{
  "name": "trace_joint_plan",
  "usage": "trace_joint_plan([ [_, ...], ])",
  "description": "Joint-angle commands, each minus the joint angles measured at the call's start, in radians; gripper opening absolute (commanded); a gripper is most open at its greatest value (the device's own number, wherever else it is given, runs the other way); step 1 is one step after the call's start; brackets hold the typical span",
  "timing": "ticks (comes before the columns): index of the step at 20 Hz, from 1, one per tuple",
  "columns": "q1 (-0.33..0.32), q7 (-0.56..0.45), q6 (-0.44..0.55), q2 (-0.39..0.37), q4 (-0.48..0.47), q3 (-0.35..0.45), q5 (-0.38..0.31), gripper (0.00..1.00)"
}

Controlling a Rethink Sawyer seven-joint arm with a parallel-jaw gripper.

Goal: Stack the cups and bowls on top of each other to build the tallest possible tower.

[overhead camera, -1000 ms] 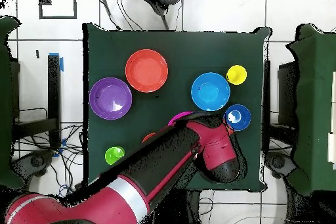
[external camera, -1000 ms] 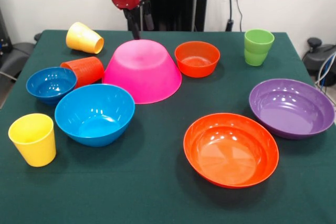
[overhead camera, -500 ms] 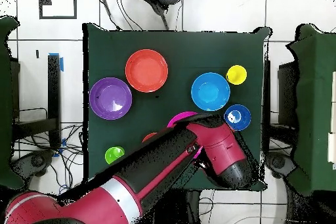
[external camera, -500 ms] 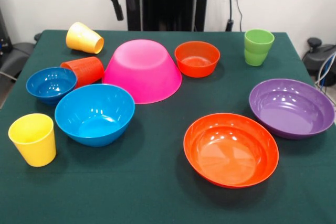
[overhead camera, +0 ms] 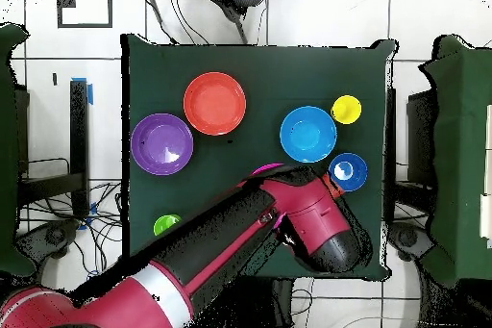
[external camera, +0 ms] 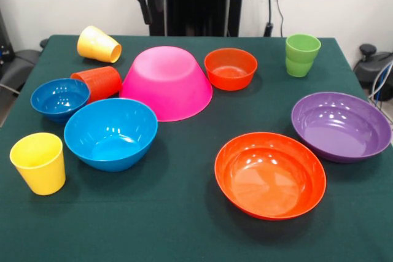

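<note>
Fingers of gripper (external camera: 150, 3): hanging empty, gap indiscernible; next pick, small orange bowl (external camera: 230, 69), best centred squarely over inverted pink bowl (external camera: 166, 81).

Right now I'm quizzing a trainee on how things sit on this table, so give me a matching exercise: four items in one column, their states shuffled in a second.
Items:
1. pink bowl
2. orange-red cup
3. green cup
4. purple bowl

States:
A. upright at a far corner
B. lying on its side, between two bowls
C. upside down
D. open side up, wide and shallow

Pairs: 1-C, 2-B, 3-A, 4-D
</note>
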Motion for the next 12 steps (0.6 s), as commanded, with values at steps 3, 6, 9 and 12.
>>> trace_joint_plan([
  [3, 0.015, 0.102, -0.025, -0.049, 0.031, 0.206, 0.099, 1.00],
  [6, 0.022, 0.115, -0.007, -0.043, 0.031, 0.207, 0.108, 1.00],
  [9, 0.035, 0.146, 0.016, -0.028, 0.026, 0.200, 0.113, 1.00],
  [12, 0.042, 0.153, 0.032, -0.018, 0.023, 0.203, 0.126, 1.00],
])
